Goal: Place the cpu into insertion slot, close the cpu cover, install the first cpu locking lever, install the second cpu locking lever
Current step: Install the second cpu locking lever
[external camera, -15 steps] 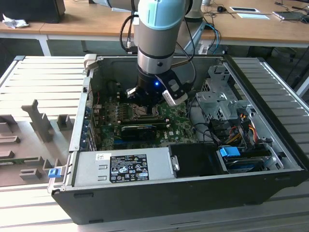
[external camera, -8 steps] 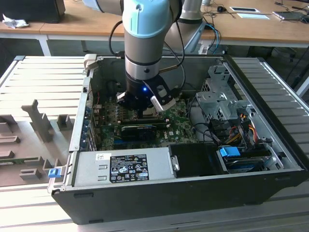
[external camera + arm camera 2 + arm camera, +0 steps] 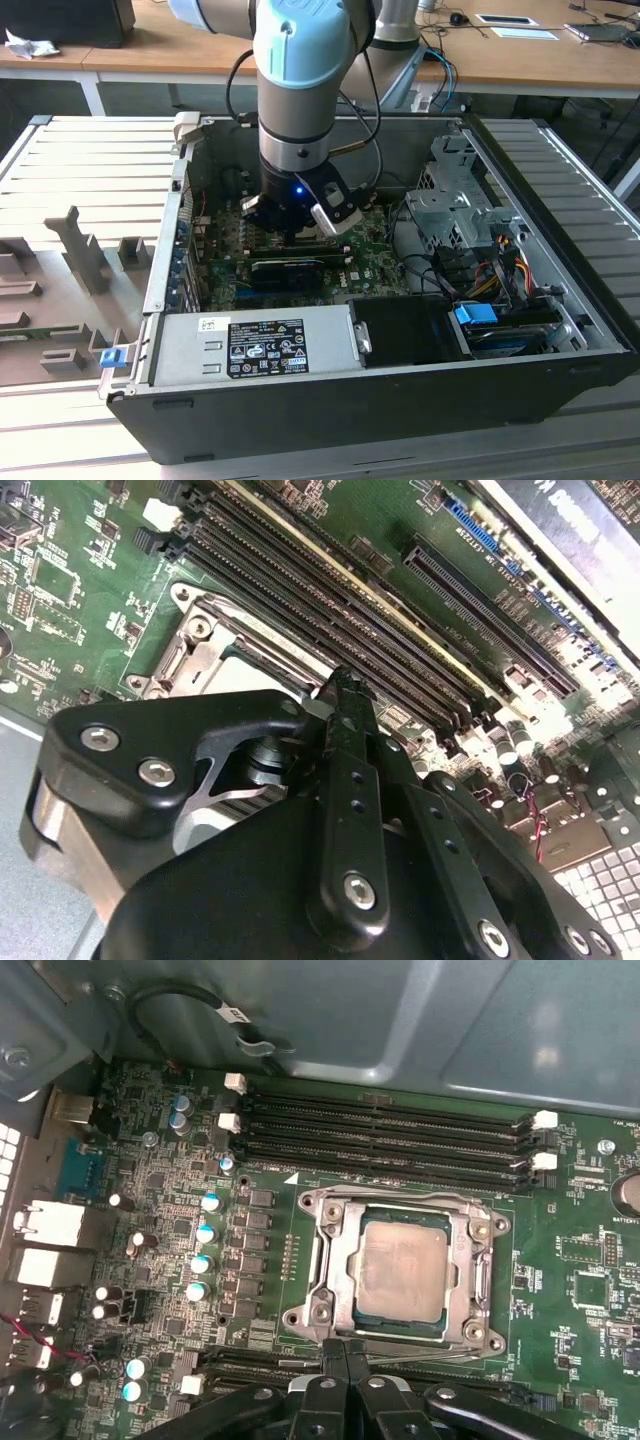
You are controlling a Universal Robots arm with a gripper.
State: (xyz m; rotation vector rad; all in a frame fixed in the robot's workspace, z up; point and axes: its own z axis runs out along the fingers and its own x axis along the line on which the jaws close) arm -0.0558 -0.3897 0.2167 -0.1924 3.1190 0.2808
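The tool (image 3: 345, 1360), fingers pressed narrow together, points straight down from the upright arm (image 3: 300, 90) at the cover's (image 3: 335, 1260) edge, cpu (image 3: 403, 1265) seated beneath.

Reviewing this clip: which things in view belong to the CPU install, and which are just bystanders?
Job:
cpu, seated in the insertion slot
cpu cover, down around it
gripper, at the socket's edge

Bystanders:
memory slots
power supply
drive cage
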